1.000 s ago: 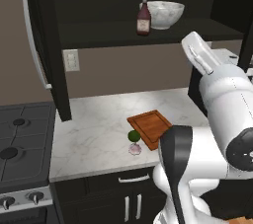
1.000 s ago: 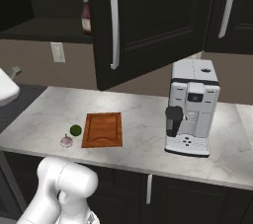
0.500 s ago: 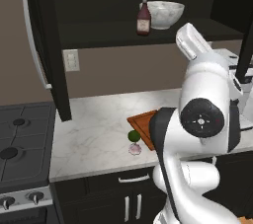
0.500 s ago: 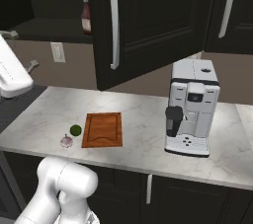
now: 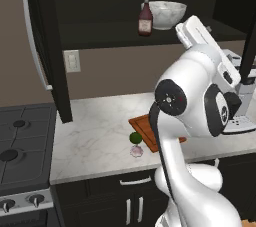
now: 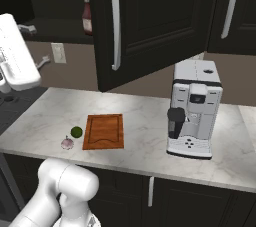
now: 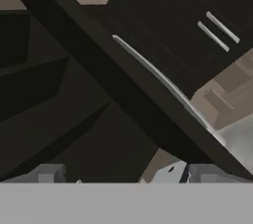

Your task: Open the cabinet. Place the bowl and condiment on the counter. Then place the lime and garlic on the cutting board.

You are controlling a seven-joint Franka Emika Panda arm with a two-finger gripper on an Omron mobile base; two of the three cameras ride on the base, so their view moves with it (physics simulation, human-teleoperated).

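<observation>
1. A white and black coffee machine (image 6: 192,108) is standing upright toward the right, its dark spout facing front.
2. A black gas stove (image 5: 22,146) is sitting at the left end, its knobs (image 5: 20,202) showing along the front edge.
3. A pale wall outlet (image 5: 72,61) is sitting on the brown wall.
4. Low black cupboards (image 6: 165,196) with short handles are running underneath.

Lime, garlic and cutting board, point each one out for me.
lime (image 6: 76,131), right base view, top of the fruit.
garlic (image 6: 67,143), right base view, middle of the bulb.
cutting board (image 6: 104,131), right base view, bare centre.
</observation>
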